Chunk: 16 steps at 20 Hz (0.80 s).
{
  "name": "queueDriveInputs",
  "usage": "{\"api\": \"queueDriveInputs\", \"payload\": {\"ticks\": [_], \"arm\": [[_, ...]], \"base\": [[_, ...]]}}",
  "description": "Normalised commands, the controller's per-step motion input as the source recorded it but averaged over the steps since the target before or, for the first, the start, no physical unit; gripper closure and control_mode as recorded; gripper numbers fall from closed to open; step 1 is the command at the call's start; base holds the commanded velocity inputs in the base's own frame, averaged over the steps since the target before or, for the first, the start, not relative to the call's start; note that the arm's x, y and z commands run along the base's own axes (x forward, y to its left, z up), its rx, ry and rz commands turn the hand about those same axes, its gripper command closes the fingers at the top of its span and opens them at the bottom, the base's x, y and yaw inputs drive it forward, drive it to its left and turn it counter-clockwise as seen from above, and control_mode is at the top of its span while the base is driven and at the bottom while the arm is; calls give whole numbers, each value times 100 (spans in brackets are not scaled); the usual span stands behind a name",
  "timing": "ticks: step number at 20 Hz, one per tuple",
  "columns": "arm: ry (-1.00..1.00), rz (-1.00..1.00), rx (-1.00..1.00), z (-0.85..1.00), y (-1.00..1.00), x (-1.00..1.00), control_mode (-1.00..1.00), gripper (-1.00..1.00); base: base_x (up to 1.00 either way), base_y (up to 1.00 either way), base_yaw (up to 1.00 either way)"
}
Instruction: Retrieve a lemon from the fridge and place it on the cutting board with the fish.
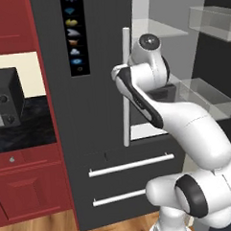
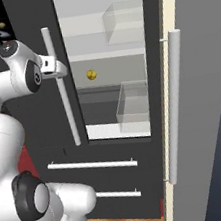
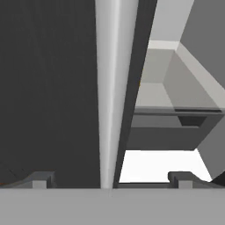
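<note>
While the gripper (image 2: 61, 68) hangs with its jaws spread wide and nothing gripped between them, I can see it sits right up against the white bar handle (image 2: 60, 85) of the closed left door, and that is my first worry. From the hand view the handle (image 3: 109, 88) runs straight up the middle between the two fingertips (image 3: 40, 180), with the door's dark edge just beside it, so any push forward would, I judge, drive the hand into the bar or the door face rather than into the fridge (image 1: 100, 113). The lemon (image 2: 91, 74) rests on a pale shelf inside the open right half, toward the shelf's left side and back from its front edge, above a clear bin (image 2: 134, 106) and below another clear bin (image 2: 126, 21). To reach it I would have to shift the hand sideways past the door edge and then in, and the elbow and forearm could clip the handle on the way. Once inside, the shelf gap looks tight; wide fingers may knock a bin or scrape the shelf above. Being round, the lemon will probably roll if one pad touches before the other, and it could run to the back wall or off the shelf's front edge. The open right door (image 2: 201, 93) with its own long handle (image 2: 173, 107) stands near on the other side, so I have little room for a wide swing either way.
</note>
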Motion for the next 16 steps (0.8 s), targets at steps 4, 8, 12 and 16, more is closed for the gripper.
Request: {"api": "queueDriveInputs", "payload": {"ticks": [4, 8, 12, 16], "arm": [[-7, 0, 0, -9, -2, 51, -100, -100], [-1, 0, 0, -7, -3, 53, -100, -100], [-1, 0, 0, -1, 0, 53, -100, -100], [0, 0, 0, 0, 0, 55, -100, -100]], "base": [[0, 0, 0], [0, 0, 0], [0, 0, 0], [0, 0, 0]]}}
